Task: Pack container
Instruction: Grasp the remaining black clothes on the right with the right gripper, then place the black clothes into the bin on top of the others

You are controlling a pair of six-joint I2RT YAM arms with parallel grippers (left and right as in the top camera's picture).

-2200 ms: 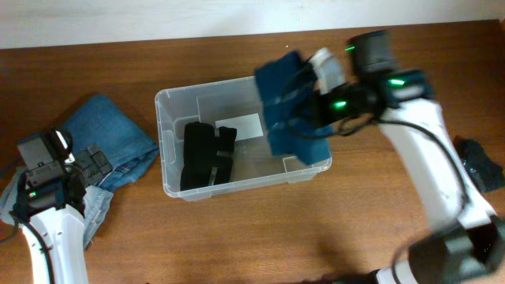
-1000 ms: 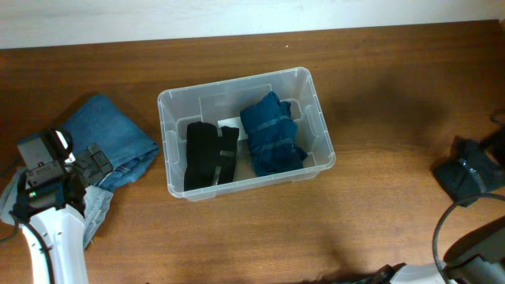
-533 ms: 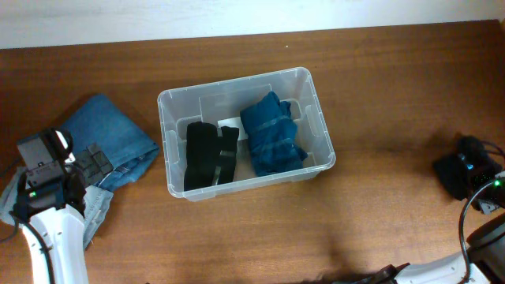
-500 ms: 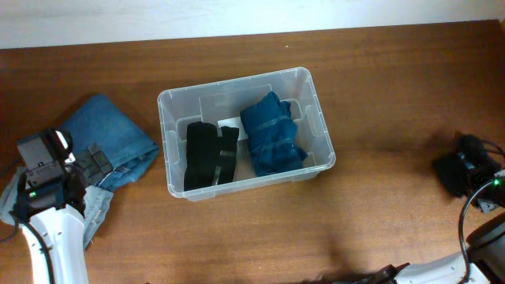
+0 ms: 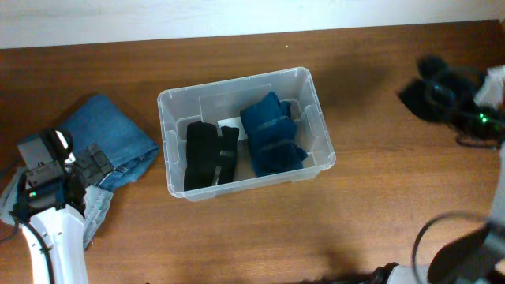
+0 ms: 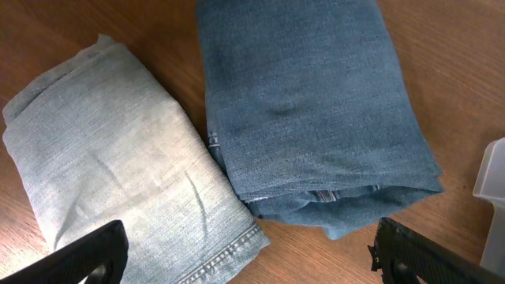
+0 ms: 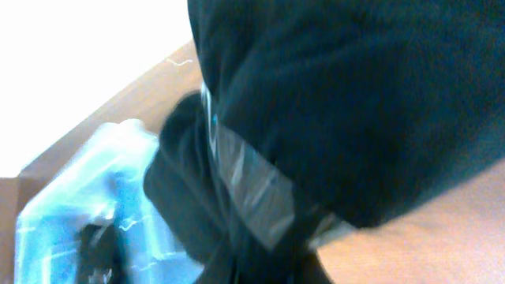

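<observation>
Container (image 5: 252, 178) sits upright and open-topped on the wooden table (image 5: 363, 229). Inside it, a black folded garment (image 5: 207, 155) lies in the half toward the left arm and a blue folded garment (image 5: 271, 142) in the other half. They lie side by side; can't tell if they touch.

Right gripper (image 5: 456, 99) is well apart from the container, off its right end and toward its far side, clear of the rim. It is motion-blurred. A dark garment (image 5: 426, 93) is at its tip, on the container side. In the right wrist view that cloth (image 7: 355, 102) fills most of the frame, with a grey band (image 7: 252, 197) across it. The container (image 7: 71, 201) is a blur at lower left. The cloth hides the fingers, so can't tell whether the claw is clamped or spread.

Left gripper (image 5: 91, 162) is off the container's left end, well apart from it. In the left wrist view the claw (image 6: 256, 256) is spread wide, fingertips (image 6: 87, 252) at the frame's bottom corners with nothing pinched. Below it lie a darker denim piece (image 6: 308, 102) nearer the container and a light denim piece (image 6: 102, 181) beside it, edges touching. A container corner (image 6: 493, 177) shows at the right edge.
</observation>
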